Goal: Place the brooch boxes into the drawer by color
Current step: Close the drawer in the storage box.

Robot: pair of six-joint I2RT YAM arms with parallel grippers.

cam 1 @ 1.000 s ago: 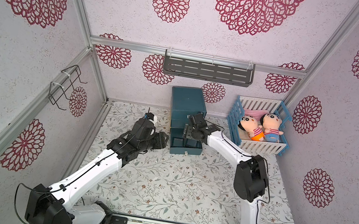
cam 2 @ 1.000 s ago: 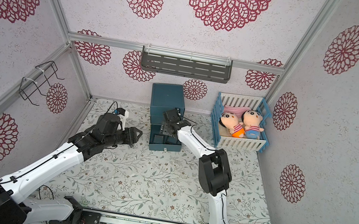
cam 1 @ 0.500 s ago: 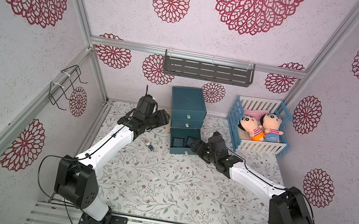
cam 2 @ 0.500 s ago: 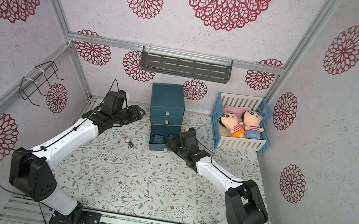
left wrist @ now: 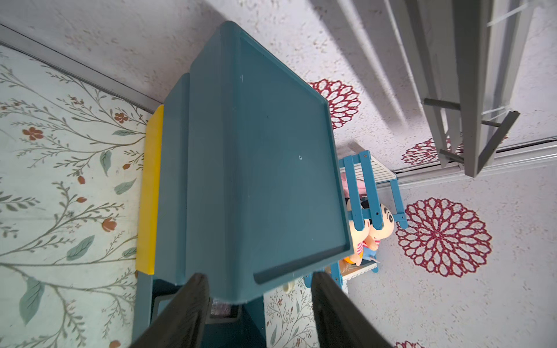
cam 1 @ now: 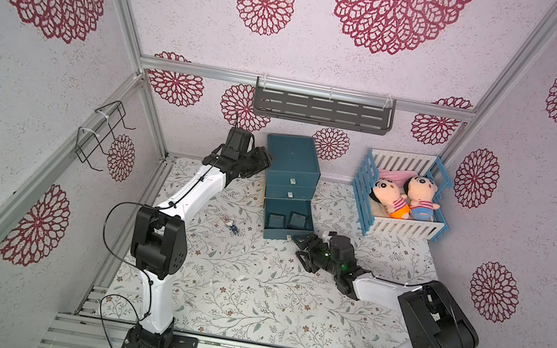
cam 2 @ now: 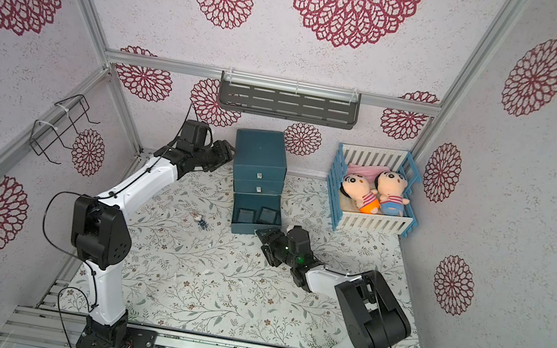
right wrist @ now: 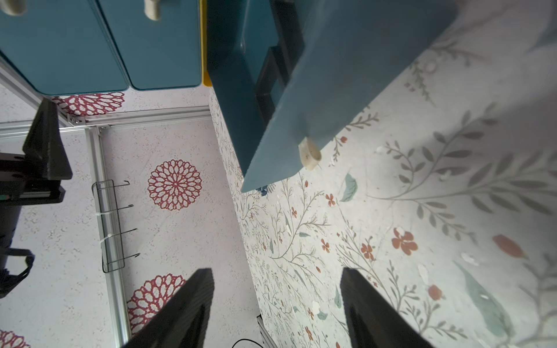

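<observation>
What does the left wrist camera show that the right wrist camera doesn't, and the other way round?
Only the left wrist view: the top of the chest, the crib with its dolls, the grey shelf. Only the right wrist view: the wire rack, the two shut drawer fronts, the front of the open drawer. Both: the chest, a yellow strip by it, a pull, the floral mat.
</observation>
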